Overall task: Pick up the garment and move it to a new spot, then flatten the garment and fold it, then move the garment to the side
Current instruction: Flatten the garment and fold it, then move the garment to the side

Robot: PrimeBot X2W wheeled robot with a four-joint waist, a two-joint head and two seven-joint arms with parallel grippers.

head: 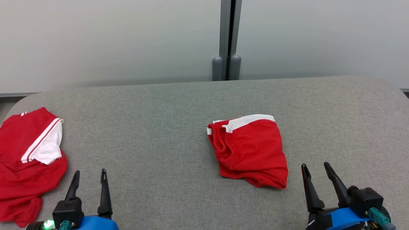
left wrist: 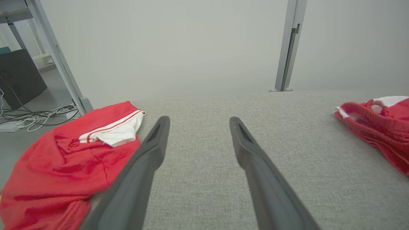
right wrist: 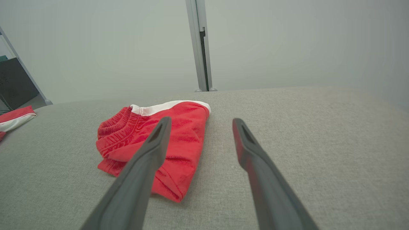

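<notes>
Two red garments lie on the grey fabric surface [head: 159, 127]. We see the folded red shorts [head: 249, 150] a little right of centre, their white band turned toward the far wall and the gathered waistband on their left side. The red shirt [head: 28, 159] lies crumpled at the surface's left end, a white sleeve with red stripes on top of it and its lower part lying toward the near edge. The two garments are well apart.

Our left end effector [head: 90, 172] hovers over bare surface just right of the shirt, its fingers spread wide and holding nothing. Our right end effector [head: 315, 165] sits near the shorts' lower right corner, fingers likewise spread and empty, clear of the cloth. Behind the surface a grey post [head: 227, 38] divides the pale wall.
</notes>
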